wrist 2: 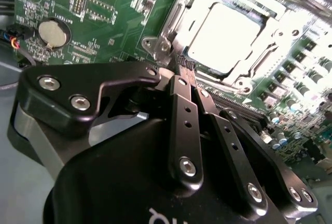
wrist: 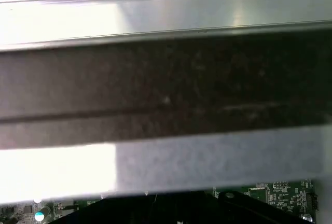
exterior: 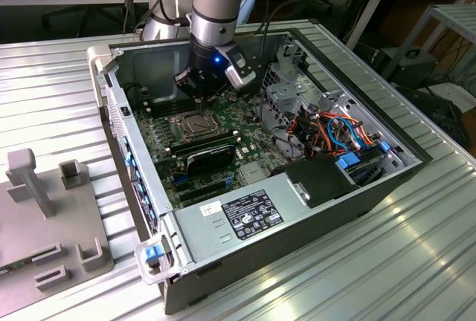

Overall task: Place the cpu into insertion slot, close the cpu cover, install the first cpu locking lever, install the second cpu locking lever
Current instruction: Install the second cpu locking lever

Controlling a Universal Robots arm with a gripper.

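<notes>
**Clerk:** Entry one, the claw?

**I:** Claw [wrist 2: 182,71]: fingertips drawn together, sitting at the near corner of the insertion slot [wrist 2: 155,44]. I could not tell whether a thin lever wire lay pinched between them.

**Clerk:** Entry two, the task's pieces?

**I:** Cpu [wrist 2: 223,35]: seated in the slot, just beyond my fingertips. Cpu cover [wrist 2: 259,60]: down flat around the chip, as far as I could judge. Motherboard [wrist 2: 104,6]: beneath the claw, with a coin battery [wrist 2: 53,32] off to one side, well apart from the tips. In the exterior view all of it lay inside the open computer case [exterior: 245,254].

**Clerk:** Entry three, hazards?

**I:** My tips were very close to the slot's rim. I judged that a sideways slip could scrape the small parts on the board or catch the cover's edge. A lever not hooked home could let the cover spring up. Pressing down off-centre could strain the chip on the pins beneath it.

**Clerk:** Entry four, not legible?

**I:** Glare bleached the chip's top and much of the cover, so I could not pick out the levers or their hooks. My own claw body blocked the board directly under it. The first wrist view gave blurred pale and dark bands that I could not identify, above a thin strip of green board.
</notes>
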